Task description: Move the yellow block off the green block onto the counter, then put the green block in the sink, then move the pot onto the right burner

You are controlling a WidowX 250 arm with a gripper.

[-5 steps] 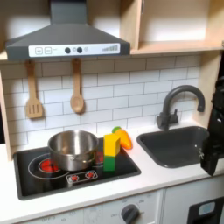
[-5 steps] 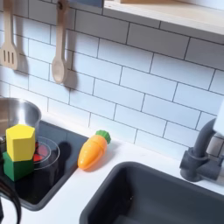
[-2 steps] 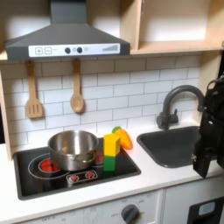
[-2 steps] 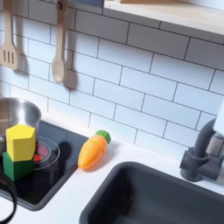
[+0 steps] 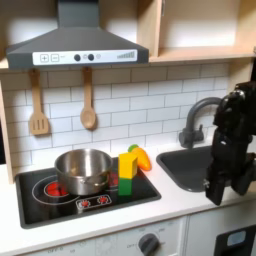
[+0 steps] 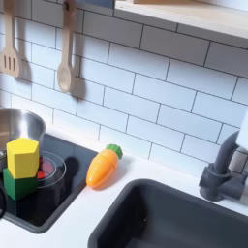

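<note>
Arm first: in the first exterior view I see my black arm on the right, reaching down in front of the sink (image 5: pixel 190 165), with the gripper (image 5: pixel 214 190) at its lower end, over the sink's front edge. It is too dark and blurred for me to tell whether the fingers are wide or narrow; I see nothing in them. The faucet (image 5: pixel 200 112) arches behind the arm. The pot (image 5: pixel 83 170) sits on the black stove (image 5: pixel 60 204), over the left burner in the first exterior view. Just beside it, toward the first exterior view's right, the yellow block (image 5: pixel 128 164) rests on top of the green block (image 5: pixel 127 185), on the stove. An orange toy (image 5: pixel 144 158) peeks out behind them. The white desk (image 5: pixel 175 205) runs along the front. Two wooden utensils (image 5: pixel 87 103) hang on the tiled wall under the hood (image 5: pixel 75 45).

In the second exterior view the yellow block (image 6: pixel 22 156) is stacked on the green block (image 6: pixel 16 183) at the stove's (image 6: pixel 58 194) edge, the pot's (image 6: pixel 19 126) rim just behind. The carrot-like toy (image 6: pixel 103 166) lies on the desk (image 6: pixel 92 208), between the stove and the sink (image 6: pixel 165 218). The faucet's base (image 6: pixel 225 174) stands at the second exterior view's right.
</note>
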